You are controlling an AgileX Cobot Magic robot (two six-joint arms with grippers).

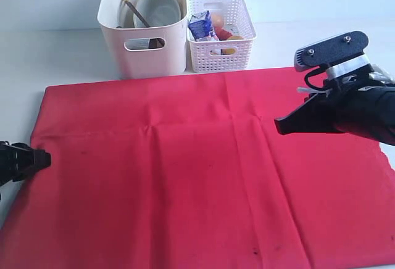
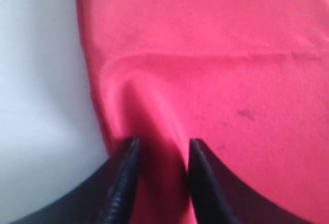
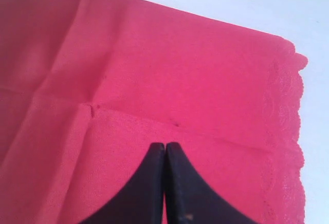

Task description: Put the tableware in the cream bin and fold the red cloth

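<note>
Across the lower two-thirds of the exterior view, red cloth (image 1: pixel 185 176) spread flat on a white table (image 1: pixel 62 53); reaches almost from the left edge to the right edge, runs off the bottom, shows faint fold creases crossing near the middle. At upper centre-left, just beyond the cloth's far edge, cream bin (image 1: pixel 145 53) standing upright; holds a pale bowl (image 1: pixel 157 7) tilted on its side and a brown wooden handle (image 1: pixel 137 13) leaning beside it, the rest of the load too hidden to name. Immediately right of the bin, white lattice basket (image 1: pixel 221 56) with a blue packet and other small food items. At the far left edge, left gripper (image 1: pixel 43 158) low at the cloth's left border; in the left wrist view (image 2: pixel 163 144), fingers (image 2: pixel 126 172) a little apart, a raised ridge of the cloth between them, not gripped. At mid-right, right gripper (image 1: pixel 278 124) raised over the cloth, clear of it; in the right wrist view (image 3: pixel 164 147), fingers (image 3: pixel 180 183) pressed together with nothing between, above a crease and near the scalloped edge (image 3: pixel 293 131).
</note>
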